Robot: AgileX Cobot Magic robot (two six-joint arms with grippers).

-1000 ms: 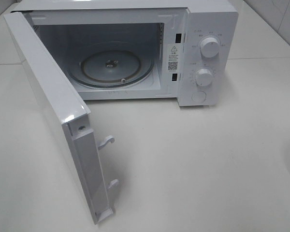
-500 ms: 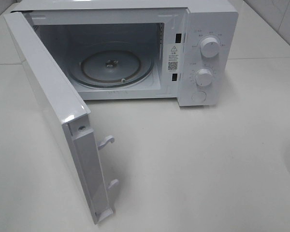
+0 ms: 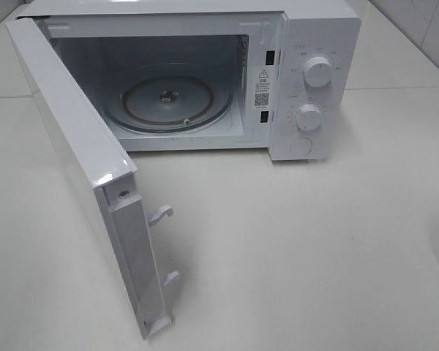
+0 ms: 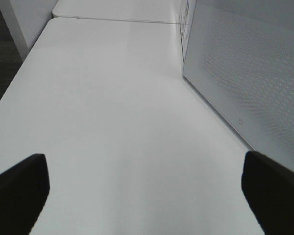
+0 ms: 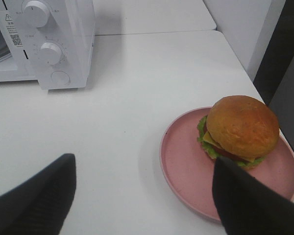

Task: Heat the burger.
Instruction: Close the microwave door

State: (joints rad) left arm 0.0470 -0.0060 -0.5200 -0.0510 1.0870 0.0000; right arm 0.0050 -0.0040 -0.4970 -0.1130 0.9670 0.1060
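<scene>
Waiting on its pink plate (image 5: 186,166), the burger (image 5: 241,128) sits untouched between my right gripper's (image 5: 142,196) spread fingers; left gripper (image 4: 144,193) hangs wide apart, empty; microwave (image 3: 314,44) door (image 3: 80,161) open, turntable (image 3: 168,102) bare; loading, closing, heating remain.

One microwave (image 3: 205,80) sitting with one door (image 3: 80,168) hanging open, two knobs (image 3: 319,71) and one round button (image 3: 301,145) showing on its panel, one glass turntable (image 3: 168,102) lying inside, two door hooks (image 3: 161,213), one burger (image 5: 240,129) resting on one pink plate (image 5: 186,171), two grippers (image 5: 142,196) showing
</scene>
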